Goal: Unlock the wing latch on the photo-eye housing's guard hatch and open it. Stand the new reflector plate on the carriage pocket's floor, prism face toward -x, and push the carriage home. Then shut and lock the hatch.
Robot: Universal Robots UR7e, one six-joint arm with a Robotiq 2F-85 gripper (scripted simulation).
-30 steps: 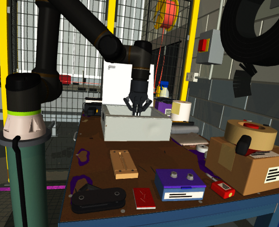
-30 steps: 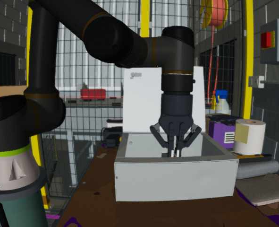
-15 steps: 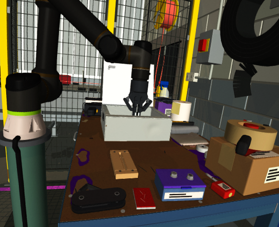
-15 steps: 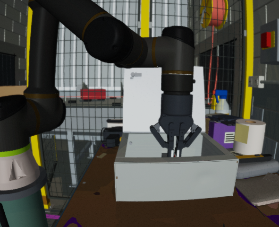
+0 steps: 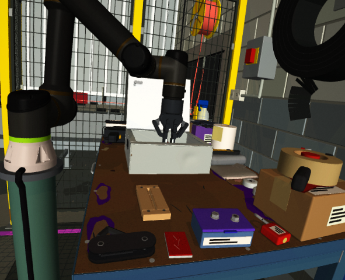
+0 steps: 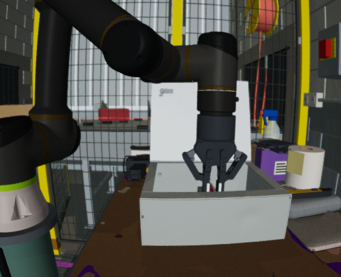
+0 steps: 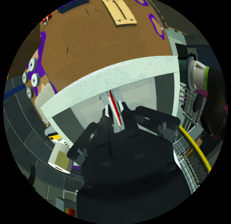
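The reflector plate [image 7: 115,110], a thin plate with a red face, stands on edge inside the housing; the front wall hides all but its top from the side, where a red sliver [image 6: 212,188] shows. The pale grey photo-eye housing [image 5: 168,153] sits mid-bench with its white guard hatch [image 6: 176,119] swung up and standing open behind it. My gripper [image 6: 213,187] reaches straight down into the housing, straddling the plate, its fingers open and holding nothing. The carriage pocket is hidden below the rim.
A cardboard box [image 5: 309,205] with a tape roll fills the bench's right end. A tan fixture block [image 5: 153,202], a blue-purple case [image 5: 223,227], a red booklet [image 5: 178,244] and a black bracket [image 5: 121,245] lie in front. A paper roll [image 5: 224,136] stands right of the housing.
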